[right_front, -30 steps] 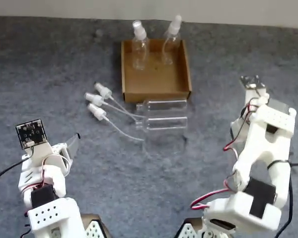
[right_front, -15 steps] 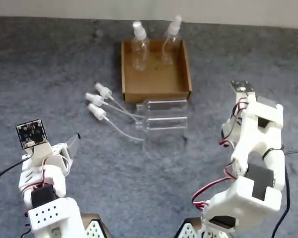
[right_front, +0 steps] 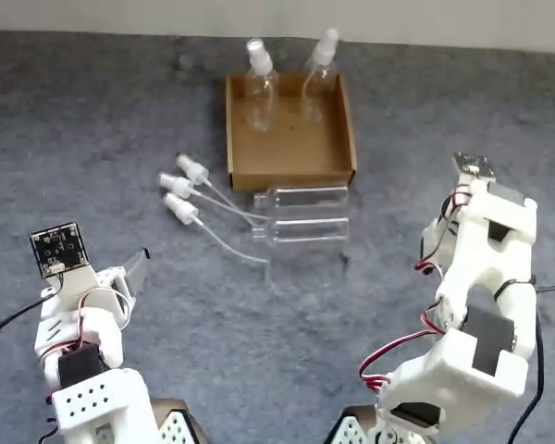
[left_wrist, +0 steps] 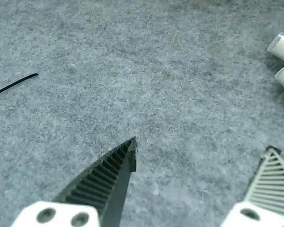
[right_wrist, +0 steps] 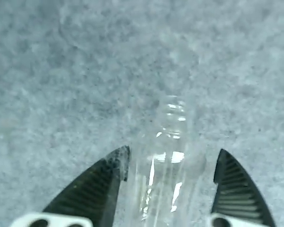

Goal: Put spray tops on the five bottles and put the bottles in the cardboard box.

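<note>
Over the grey table [right_front: 92, 139] the one thing that has moved is the right arm [right_front: 486, 268]: in the last second it swings in toward the lying bottles and back out to the right, ending a little nearer the camera than it began; the left arm [right_front: 79, 342] has kept still. The cardboard box [right_front: 291, 176] holds two capped bottles [right_front: 261, 92] [right_front: 314, 83] standing at its far wall, as before; two bare bottles [right_front: 301, 197] [right_front: 307, 229] lie just in front of the box, unmoved; three spray tops [right_front: 192, 168] [right_front: 175, 184] [right_front: 179, 207] lie to the left of them, tubes trailing toward the bottles. So no top has gone on in this stretch, and by my count three bottles remain to be capped. The right gripper [right_wrist: 174, 150] has its fingers set apart around an uncapped bottle [right_wrist: 168, 161], neck pointing away; the bottle does not fill the gap, so I judge it not yet gripped. The left gripper [left_wrist: 202, 144] has its fingers spread wide over bare table, holding nothing, near two of the spray tops.
</note>
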Available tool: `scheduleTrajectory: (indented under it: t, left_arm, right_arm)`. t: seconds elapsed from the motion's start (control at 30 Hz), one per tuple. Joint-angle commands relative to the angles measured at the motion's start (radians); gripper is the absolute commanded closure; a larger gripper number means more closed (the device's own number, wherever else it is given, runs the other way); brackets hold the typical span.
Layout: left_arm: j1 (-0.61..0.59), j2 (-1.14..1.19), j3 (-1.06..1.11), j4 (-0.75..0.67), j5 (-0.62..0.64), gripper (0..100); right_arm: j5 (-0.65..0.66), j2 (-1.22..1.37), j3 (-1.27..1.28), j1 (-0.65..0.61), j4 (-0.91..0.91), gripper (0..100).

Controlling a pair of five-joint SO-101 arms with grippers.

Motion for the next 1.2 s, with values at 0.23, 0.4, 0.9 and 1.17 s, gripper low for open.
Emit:
scheduleTrajectory:
  t: [0.23, 0.4, 0.9, 1.17]
  left_arm:
    - [-0.012, -0.010, -0.001, -0.029, 0.008, 67]
    - [-0.012, -0.010, -0.001, -0.029, 0.008, 67]
    - [-0.012, -0.010, -0.001, -0.029, 0.008, 67]
    - [-0.013, -0.010, -0.001, -0.029, 0.008, 67]
  right_arm:
    - [-0.011, -0.010, 0.107, 0.012, -0.119, 75.0]
    - [-0.011, -0.019, 0.143, 0.012, -0.108, 75.3]
    - [-0.008, -0.010, -0.039, -0.044, 0.021, 76.5]
    - [-0.003, -0.015, 0.019, -0.042, -0.028, 81.4]
